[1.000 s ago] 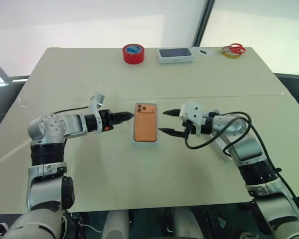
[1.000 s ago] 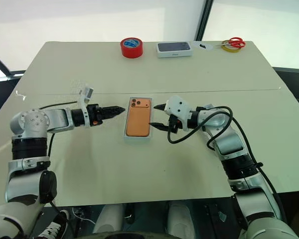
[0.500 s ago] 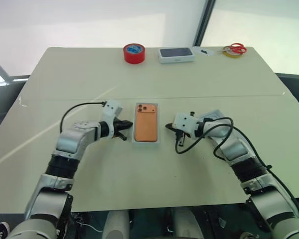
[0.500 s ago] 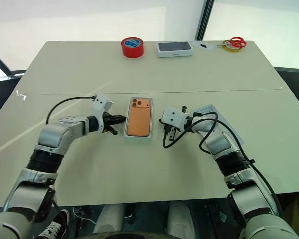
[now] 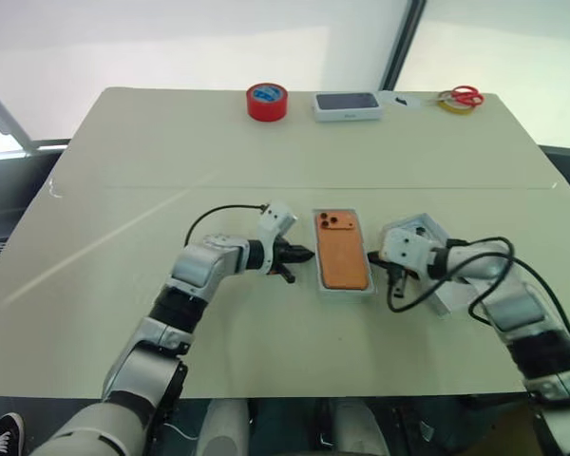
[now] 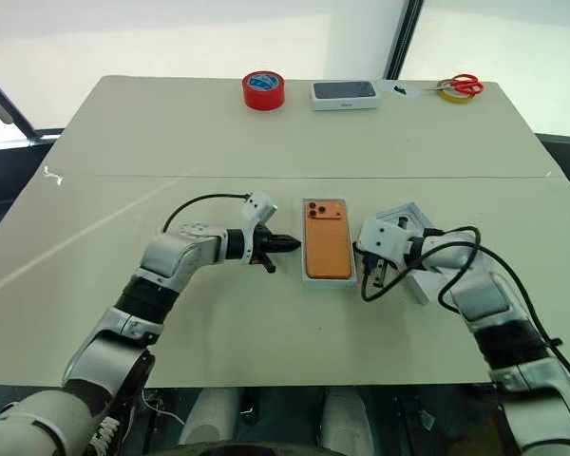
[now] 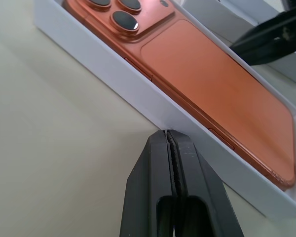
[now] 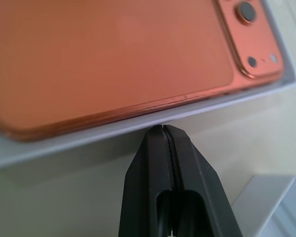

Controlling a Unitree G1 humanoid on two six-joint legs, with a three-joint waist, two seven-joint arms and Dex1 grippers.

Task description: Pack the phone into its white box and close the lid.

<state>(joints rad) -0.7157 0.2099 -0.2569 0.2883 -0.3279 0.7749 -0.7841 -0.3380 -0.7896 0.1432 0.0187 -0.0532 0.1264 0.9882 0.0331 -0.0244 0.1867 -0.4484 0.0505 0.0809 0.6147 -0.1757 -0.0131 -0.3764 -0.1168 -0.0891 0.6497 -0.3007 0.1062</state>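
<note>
Both grippers now pinched together, empty: left gripper [image 5: 302, 255] and right gripper [image 6: 365, 266] flank white box [image 5: 343, 288]; phone [image 5: 341, 250] seated. Lid [image 5: 435, 290] fitting remains.

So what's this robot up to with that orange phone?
It is packing the phone into the white box. The phone lies camera side up in the open box. The left pincer and the right pincer, both shut, point at the box's two long sides. The lid lies on the table just beyond the right pincer, not yet on.
</note>
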